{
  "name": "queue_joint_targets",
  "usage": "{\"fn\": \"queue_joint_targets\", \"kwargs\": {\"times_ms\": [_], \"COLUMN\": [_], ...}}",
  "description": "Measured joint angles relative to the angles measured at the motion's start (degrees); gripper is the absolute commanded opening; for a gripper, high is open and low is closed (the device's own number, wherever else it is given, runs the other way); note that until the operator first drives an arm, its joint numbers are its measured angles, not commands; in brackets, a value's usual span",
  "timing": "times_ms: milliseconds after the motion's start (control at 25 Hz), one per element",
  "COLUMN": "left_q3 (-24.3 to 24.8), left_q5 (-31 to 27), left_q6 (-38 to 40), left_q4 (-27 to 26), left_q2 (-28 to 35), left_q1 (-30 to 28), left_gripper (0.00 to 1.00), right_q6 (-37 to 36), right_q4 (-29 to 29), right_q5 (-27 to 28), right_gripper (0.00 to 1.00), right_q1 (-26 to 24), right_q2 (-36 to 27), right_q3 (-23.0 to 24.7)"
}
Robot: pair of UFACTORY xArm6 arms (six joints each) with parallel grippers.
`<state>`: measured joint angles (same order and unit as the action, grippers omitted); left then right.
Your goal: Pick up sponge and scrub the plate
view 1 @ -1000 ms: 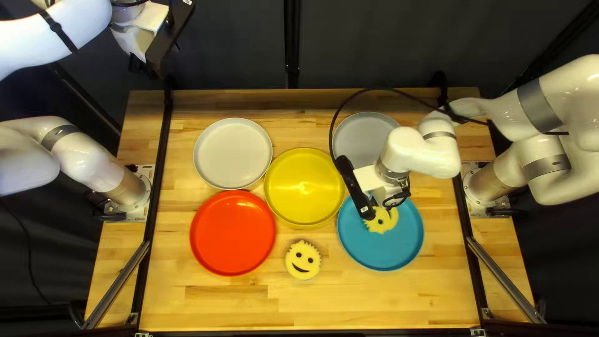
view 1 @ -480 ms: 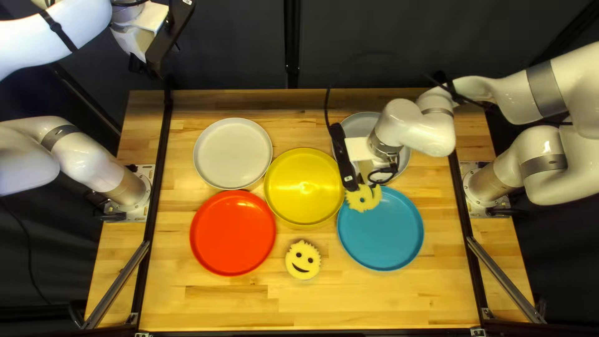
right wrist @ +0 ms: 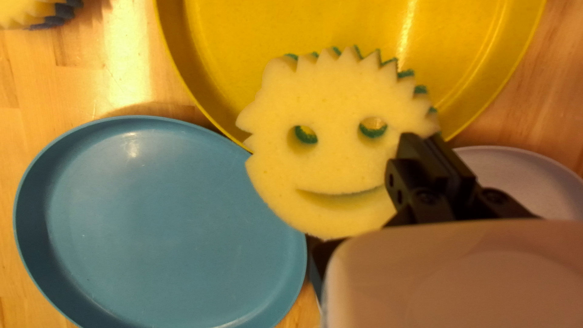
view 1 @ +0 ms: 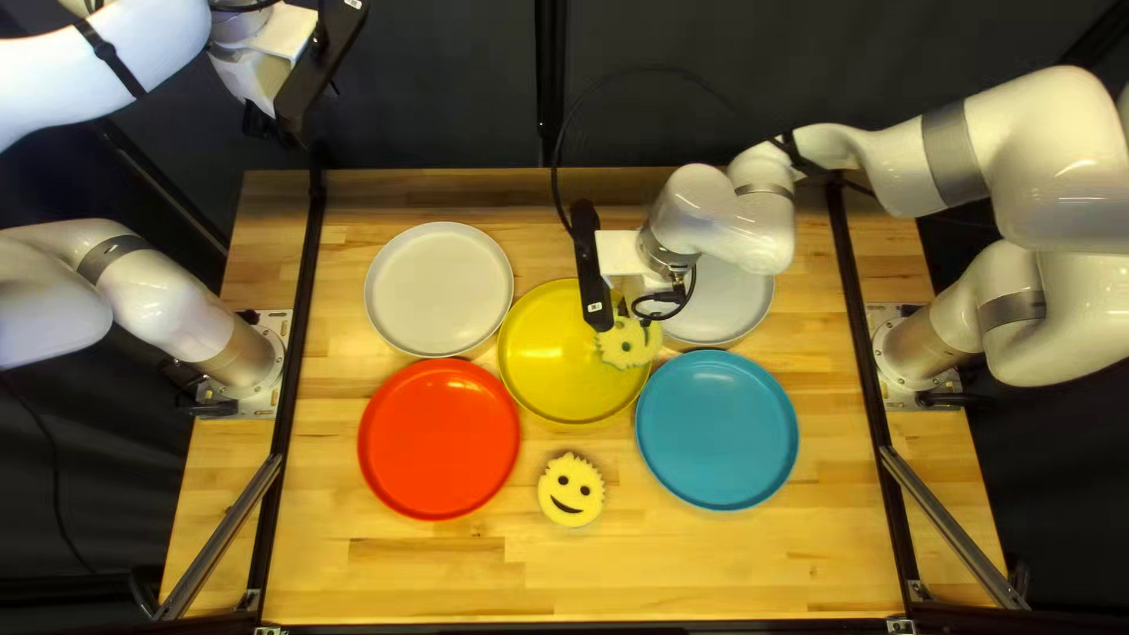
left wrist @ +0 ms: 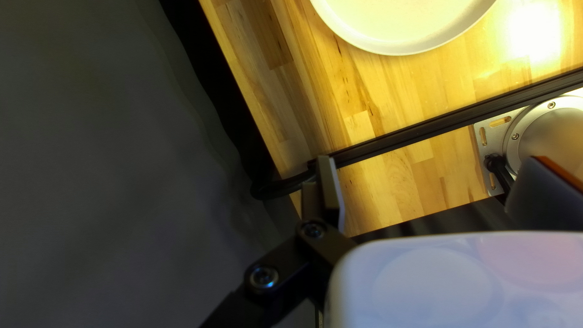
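**Right claw [right wrist: 420,138] has a smiley sponge [right wrist: 328,164]**

The smiley sponge is over the yellow plate [view 1: 535,365], by the rim near the blue plate [view 1: 717,429]. I can't tell if it touches. It looks light, soft and squishy, and the green underside may be scratchy. The right claw pinches one side, near an eye hole and the mouth's end. That leaves the far side free, so it may flop or twist when pushed down. A thick part, away from holes and spikes, seems the best place to hold. The yellow plate looks stiff and smooth, so it could slide. An other smiley sponge [view 1: 572,495] lies near the yellow plate. The left claw [left wrist: 432,161] is wide apart, holding nothing, far from the yellow plate.
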<state>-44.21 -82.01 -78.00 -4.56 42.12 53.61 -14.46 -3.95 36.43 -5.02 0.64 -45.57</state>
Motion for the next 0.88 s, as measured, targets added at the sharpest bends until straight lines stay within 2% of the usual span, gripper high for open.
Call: {"fn": "queue_joint_targets", "kwargs": {"times_ms": [240, 640, 880], "left_q3": [0.0, 0.0, 0.0], "left_q5": [0.0, 0.0, 0.0], "left_q6": [0.0, 0.0, 0.0], "left_q4": [0.0, 0.0, 0.0], "left_q2": [0.0, 0.0, 0.0], "left_q1": [0.0, 0.0, 0.0], "left_gripper": [1.0, 1.0, 1.0], "right_q6": [0.12, 0.48, 0.73], "right_q4": [0.24, 3.28, 8.05], "right_q5": [0.12, 0.35, -2.14], "right_gripper": [0.0, 0.0, 0.0], "right_q1": [0.19, 0.69, 0.59], "right_q2": [0.13, 7.68, 12.86], "right_q3": [-0.17, -7.39, -10.39]}}
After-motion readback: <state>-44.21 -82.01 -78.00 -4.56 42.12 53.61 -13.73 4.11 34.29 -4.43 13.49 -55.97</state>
